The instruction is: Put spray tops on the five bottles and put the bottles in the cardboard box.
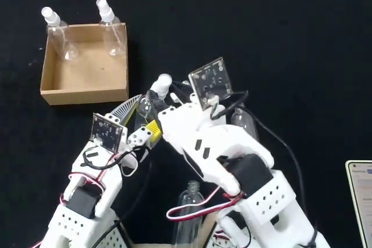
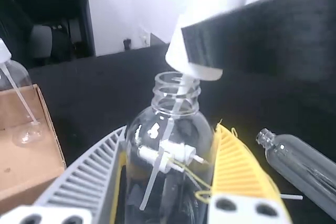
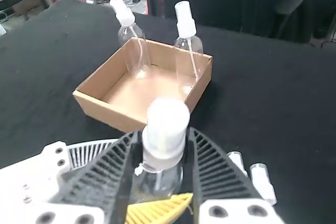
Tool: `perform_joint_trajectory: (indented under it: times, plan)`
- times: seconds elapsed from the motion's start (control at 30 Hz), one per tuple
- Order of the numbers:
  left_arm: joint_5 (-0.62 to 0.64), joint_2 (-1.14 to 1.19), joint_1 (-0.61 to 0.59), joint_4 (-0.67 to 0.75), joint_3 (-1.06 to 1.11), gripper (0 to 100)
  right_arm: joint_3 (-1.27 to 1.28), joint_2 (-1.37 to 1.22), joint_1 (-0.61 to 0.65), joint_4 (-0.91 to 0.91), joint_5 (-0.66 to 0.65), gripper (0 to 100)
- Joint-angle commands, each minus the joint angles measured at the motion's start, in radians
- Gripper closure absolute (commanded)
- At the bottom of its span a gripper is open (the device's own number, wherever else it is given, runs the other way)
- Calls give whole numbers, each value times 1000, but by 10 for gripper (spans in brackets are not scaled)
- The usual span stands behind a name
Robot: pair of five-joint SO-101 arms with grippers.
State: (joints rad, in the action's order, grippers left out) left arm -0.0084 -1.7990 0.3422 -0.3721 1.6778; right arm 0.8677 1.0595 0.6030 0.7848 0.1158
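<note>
Right pincer (image 3: pixel 164 141) is clamped on a white spray top (image 3: pixel 167 121), nozzle end up so its dip tube drops straight into the neck. Left pincer (image 2: pixel 169 153) is clamped round the clear bottle (image 2: pixel 176 95), prob. to keep it upright and steady for capping. The top sits just above the rim, not yet seated. Left wrist view shows the tube entering the neck, which the arms hide in the high view. In the high view the cardboard box (image 1: pixel 84 94) lies at 10 o'clock of the pincers on the black worktop (image 1: pixel 290 56), w/ two capped bottles (image 1: pixel 113 36) along its 12 o'clock wall. An uncapped bottle (image 1: pixel 189 210) waits at 6 o'clock. Right wrist view adds two small white pieces (image 3: pixel 261 181), prob. spare tops.
</note>
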Motion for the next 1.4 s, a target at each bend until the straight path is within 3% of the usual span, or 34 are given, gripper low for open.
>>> perform_joint_trajectory:
  times: [0.0,0.17,0.43,0.57,0.87,1.13,1.37]
  plan:
    - [0,-3,2,14,22,816,-7,12,6,-2,-8,906]
    - [0,-2,2,14,22,816,-10,10,8,-46,-8,907]
    - [0,0,2,14,22,816,-54,5,127,12,-44,907]
    - [0,0,2,14,22,816,-81,-61,126,14,-112,907]
    - [0,3,1,14,22,816,-213,-162,126,112,-126,900]
    - [0,3,2,14,22,816,-292,-159,132,250,-126,761]
    - [0,3,2,14,22,816,-374,-105,126,249,-127,819]
